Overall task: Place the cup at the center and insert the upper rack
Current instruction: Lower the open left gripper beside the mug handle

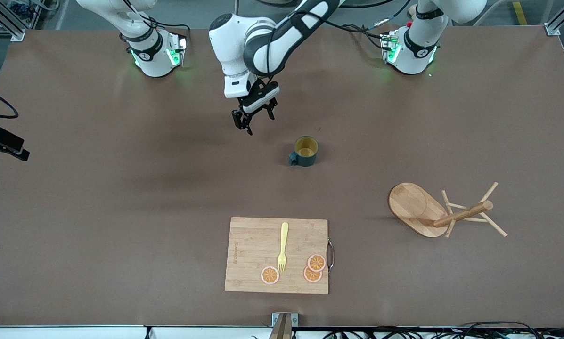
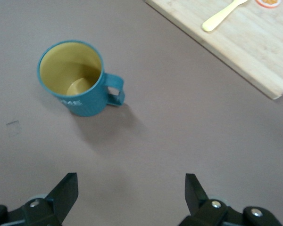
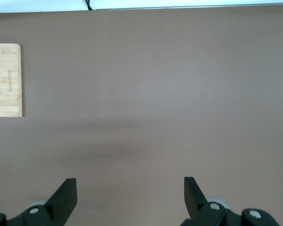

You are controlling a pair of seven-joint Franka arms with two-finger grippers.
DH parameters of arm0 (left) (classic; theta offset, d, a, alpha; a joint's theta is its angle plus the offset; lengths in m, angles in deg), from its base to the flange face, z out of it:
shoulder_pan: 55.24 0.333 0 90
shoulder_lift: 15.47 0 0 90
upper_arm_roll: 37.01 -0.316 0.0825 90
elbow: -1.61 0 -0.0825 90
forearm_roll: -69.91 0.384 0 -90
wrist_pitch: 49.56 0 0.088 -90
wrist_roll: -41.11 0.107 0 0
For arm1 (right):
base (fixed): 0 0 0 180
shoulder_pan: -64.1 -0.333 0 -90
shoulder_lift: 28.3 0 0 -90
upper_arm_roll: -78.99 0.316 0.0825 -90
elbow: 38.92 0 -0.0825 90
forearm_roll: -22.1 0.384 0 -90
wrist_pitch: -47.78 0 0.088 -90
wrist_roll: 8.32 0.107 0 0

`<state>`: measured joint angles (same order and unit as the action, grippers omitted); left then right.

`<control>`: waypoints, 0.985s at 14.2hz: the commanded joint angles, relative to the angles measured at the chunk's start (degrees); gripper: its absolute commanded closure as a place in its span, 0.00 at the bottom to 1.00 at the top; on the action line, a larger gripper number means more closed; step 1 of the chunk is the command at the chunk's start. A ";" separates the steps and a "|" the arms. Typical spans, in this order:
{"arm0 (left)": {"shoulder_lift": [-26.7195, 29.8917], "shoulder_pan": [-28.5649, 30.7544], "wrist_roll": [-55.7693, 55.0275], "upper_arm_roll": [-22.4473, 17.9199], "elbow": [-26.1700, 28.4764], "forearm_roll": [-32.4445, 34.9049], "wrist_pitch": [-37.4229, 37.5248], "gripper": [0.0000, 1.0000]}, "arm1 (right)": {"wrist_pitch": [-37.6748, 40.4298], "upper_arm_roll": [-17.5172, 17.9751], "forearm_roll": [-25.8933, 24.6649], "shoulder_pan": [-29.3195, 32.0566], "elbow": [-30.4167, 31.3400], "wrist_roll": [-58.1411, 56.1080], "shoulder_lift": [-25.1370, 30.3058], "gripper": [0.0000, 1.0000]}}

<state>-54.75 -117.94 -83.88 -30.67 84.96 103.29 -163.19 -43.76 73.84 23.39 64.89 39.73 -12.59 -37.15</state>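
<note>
The cup (image 1: pixel 305 151) stands upright near the middle of the table, teal with a yellow inside; the left wrist view shows the cup (image 2: pixel 75 77) with its handle out to one side. My left gripper (image 1: pixel 258 121) hangs open over bare table beside the cup, toward the right arm's end. Nothing is between its fingers (image 2: pixel 66 190). The upper rack (image 1: pixel 432 212) stands upright on its base toward the left arm's end, post pointing up. My right gripper (image 3: pixel 130 181) is open and empty, high over bare table, at the edge of the front view.
A bamboo cutting board (image 1: pixel 277 254) lies nearer the front camera than the cup. It carries a yellow fork (image 1: pixel 282 247) and three orange slices (image 1: pixel 315 262). Its corner (image 3: pixel 5 80) shows in the right wrist view. My right gripper (image 1: pixel 4 141) juts in at the right arm's end.
</note>
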 commanded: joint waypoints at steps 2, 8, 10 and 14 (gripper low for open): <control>-3.17 -1.80 -2.54 -0.80 -1.34 5.20 2.27 0.00 | -0.05 -0.48 -0.07 -0.36 2.73 0.58 2.17 0.00; -6.77 -4.88 -5.17 -0.97 -1.78 12.76 5.35 0.00 | -0.05 -0.56 2.48 -0.27 3.52 0.49 2.08 0.00; -7.82 -5.32 -5.61 -1.50 -1.87 13.73 5.35 0.00 | -0.05 -0.56 2.57 -0.27 3.52 0.49 2.08 0.00; -10.72 -11.64 -7.46 -10.09 -3.72 14.00 5.79 0.00 | -0.05 -0.56 2.66 -0.27 3.52 0.49 2.17 0.00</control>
<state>-63.06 -126.10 -89.85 -36.77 83.99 116.16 -158.78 -43.28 73.58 25.25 64.86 40.89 -12.59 -37.14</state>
